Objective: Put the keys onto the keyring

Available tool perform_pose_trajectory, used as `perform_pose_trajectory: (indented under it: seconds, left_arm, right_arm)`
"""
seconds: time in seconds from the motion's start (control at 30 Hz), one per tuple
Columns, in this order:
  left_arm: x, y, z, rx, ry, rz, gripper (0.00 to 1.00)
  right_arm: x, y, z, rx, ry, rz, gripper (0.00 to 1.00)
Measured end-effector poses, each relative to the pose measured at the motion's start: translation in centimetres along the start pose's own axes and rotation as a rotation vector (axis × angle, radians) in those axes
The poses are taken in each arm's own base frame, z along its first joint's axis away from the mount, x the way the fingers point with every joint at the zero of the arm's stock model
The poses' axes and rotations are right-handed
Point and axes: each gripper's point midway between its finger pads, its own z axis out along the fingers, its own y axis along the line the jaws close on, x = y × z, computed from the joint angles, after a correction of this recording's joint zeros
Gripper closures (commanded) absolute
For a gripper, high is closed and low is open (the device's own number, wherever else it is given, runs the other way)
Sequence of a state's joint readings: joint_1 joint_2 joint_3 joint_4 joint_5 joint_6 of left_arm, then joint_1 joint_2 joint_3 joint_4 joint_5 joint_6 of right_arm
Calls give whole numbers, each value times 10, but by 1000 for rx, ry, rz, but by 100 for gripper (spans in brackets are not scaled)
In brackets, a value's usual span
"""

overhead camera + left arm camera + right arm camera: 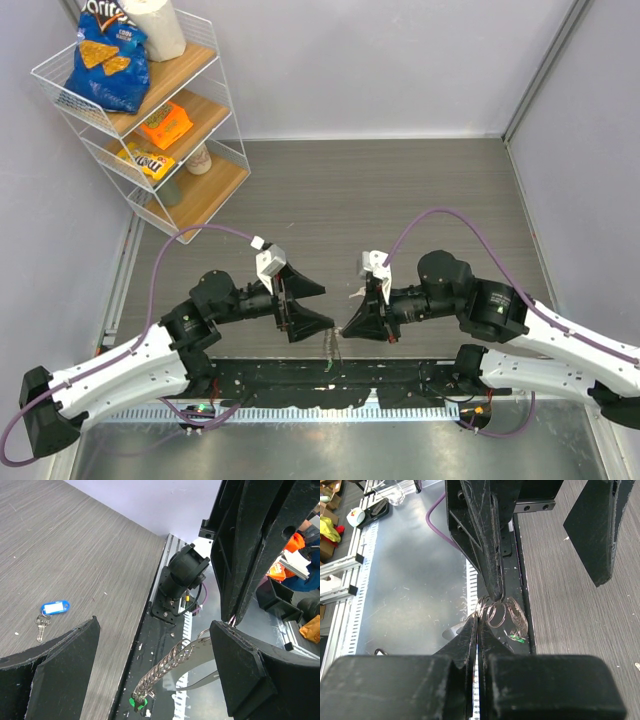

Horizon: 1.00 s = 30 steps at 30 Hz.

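My right gripper (482, 619) is shut on the top of the keyring (499, 614), a floppy chain of thin silver loops. The keyring (167, 665) hangs down over the black base rail, with the green-headed key (136, 701) at its lower end. My left gripper (152, 672) stands open beside the hanging keyring, its right finger (250, 670) close to the keyring's top; I cannot tell if they touch. The blue-tagged key (54, 608) lies on the wooden tabletop, to the right of that gripper. From above, both grippers meet near the table's front edge: left (326, 305), right (346, 328).
A white wire shelf (222, 130) with snack bags and a paper roll stands at the back left. The black base rail (400, 375) and a metal surface (405, 595) run along the near edge. The right arm's base (182, 580) stands on the rail.
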State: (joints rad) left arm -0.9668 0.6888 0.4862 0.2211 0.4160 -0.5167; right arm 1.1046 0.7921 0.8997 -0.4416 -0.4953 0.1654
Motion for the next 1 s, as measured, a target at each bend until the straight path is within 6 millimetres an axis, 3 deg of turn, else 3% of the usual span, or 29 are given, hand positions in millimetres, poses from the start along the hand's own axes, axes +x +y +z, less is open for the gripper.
perform_pose_trajectory:
  seconds: [0.57, 1.0]
  left_arm:
    - [-5, -3, -3, 5, -19, 9, 0]
    - [-4, -5, -3, 15, -12, 0, 1]
  right_arm:
    - [-11, 13, -10, -26, -56, -13, 95]
    - [-9, 5, -5, 7, -46, -4, 95]
